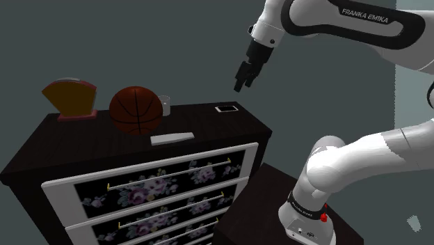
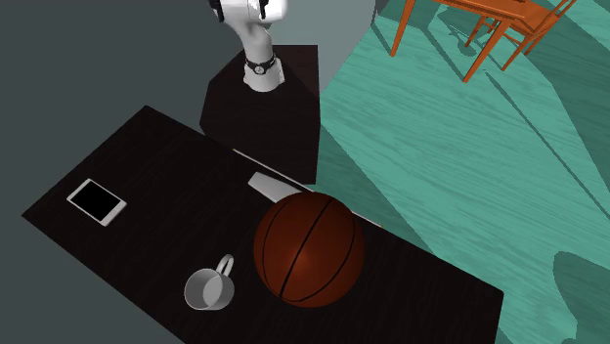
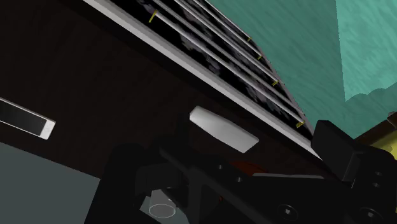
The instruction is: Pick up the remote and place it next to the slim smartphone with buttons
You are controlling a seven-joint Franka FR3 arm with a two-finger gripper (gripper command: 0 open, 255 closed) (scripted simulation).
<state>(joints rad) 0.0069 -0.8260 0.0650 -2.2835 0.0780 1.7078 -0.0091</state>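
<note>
The remote (image 1: 172, 138) is a flat light-grey bar lying near the front edge of the dark dresser top (image 1: 202, 122), just in front of the basketball. In the second exterior view the ball partly hides the remote (image 2: 266, 184). A slim smartphone (image 1: 227, 108) with a black screen and white frame lies flat near the top's far corner, at the shoulder view's right. My black gripper (image 1: 241, 85) hangs in the air just above and right of the phone, open and holding nothing. The wrist view looks down on the remote (image 3: 222, 128) and the phone (image 3: 25, 119).
A brown basketball (image 1: 136, 109) stands mid-top with a grey mug (image 2: 208, 289) behind it. An orange fan-shaped holder (image 1: 69, 99) sits at the shoulder view's left end. Floral drawer fronts (image 1: 160, 188) face forward. My stand (image 2: 264, 107) abuts the dresser. Wooden chairs (image 2: 489, 29) stand on the teal floor.
</note>
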